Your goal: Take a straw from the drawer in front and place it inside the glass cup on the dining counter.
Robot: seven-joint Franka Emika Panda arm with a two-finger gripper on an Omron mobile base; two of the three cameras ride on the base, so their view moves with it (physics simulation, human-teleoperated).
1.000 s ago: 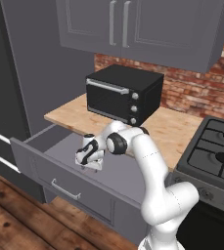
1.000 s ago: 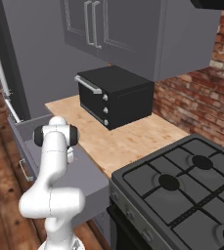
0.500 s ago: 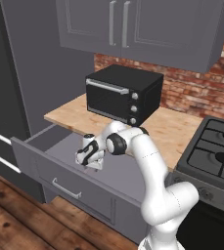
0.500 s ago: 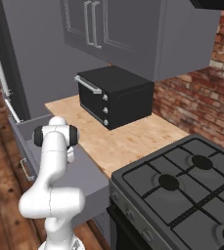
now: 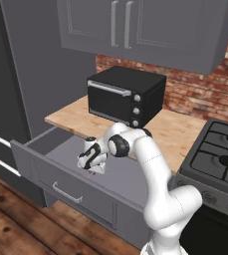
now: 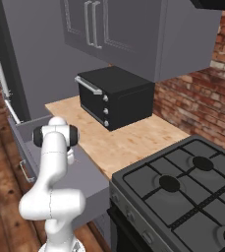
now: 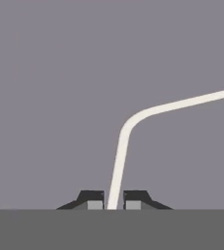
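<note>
White rounded arm [image 5: 155, 169], dark joints, black claw [image 5: 89, 162]

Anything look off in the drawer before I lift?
Yes: the straw clamped between the shut gripper fingertips isn't straight. In the hand view it rises from the tips, then bends sharply sideways over the grey drawer floor.

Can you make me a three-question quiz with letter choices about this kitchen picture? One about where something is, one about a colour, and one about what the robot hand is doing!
1. Where is the end effector?
A. over the stove
B. down in the open wide grey drawer
C. inside the oven

2. What colour is the boxy toaster oven?
A. black
B. red
C. white

3. What is the end effector doing?
A. wide open
B. pinching a spoon
C. shut on the thin pale bent straw

Answers: 1 B, the hand reaches into the drawer; 2 A, its body is black; 3 C, the hand view shows the straw between both tips.
</note>
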